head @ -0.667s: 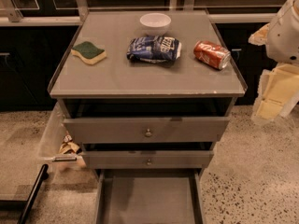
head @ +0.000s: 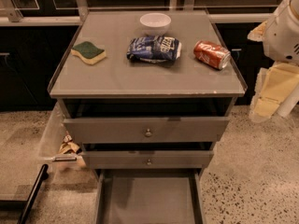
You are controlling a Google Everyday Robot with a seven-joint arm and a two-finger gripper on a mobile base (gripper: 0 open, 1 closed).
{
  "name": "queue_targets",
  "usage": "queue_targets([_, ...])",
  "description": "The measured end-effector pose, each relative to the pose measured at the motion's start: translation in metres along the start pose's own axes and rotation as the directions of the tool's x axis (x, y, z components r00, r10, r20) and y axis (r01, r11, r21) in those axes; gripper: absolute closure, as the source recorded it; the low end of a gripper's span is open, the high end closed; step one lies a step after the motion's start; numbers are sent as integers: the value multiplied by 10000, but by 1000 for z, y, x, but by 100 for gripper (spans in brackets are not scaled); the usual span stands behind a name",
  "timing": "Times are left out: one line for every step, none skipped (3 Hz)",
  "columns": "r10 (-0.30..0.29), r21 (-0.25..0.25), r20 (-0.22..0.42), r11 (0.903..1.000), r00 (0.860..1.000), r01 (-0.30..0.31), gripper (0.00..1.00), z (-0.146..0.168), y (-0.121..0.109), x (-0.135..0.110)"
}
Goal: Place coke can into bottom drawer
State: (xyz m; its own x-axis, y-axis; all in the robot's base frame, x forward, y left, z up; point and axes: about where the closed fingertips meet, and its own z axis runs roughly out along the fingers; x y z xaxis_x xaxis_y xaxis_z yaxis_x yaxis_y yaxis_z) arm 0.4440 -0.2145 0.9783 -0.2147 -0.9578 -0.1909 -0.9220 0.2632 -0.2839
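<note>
The coke can [head: 212, 54] lies on its side on the right part of the grey cabinet top [head: 140, 78], red with white lettering, its silver end facing right. The bottom drawer [head: 148, 199] is pulled out at the foot of the cabinet, and its flat grey floor is bare. My gripper [head: 267, 94] hangs at the right edge of the view, beside the cabinet's right front corner. It is right of the can, higher than it, apart from it, and holds nothing.
A blue-and-white snack bag [head: 154, 48], a white bowl [head: 155, 22] and a green sponge [head: 88, 52] also lie on the top. The two upper drawers [head: 147, 130] stand slightly open. Crumpled paper [head: 69, 147] is in a clear bin and a black bar [head: 32, 194] is on the floor at left.
</note>
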Motion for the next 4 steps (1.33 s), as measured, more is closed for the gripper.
queue_targets([-323, 380, 46, 9988, 9995, 321, 0, 13, -24, -6])
queue_targets([-323, 381, 47, 9988, 9995, 321, 0, 13, -24, -6])
queue_targets([-300, 557, 322, 9981, 9990, 281, 0, 20, -34, -13])
queue_targets([64, 716, 963, 9973, 9953, -133, 0, 35, -60, -18])
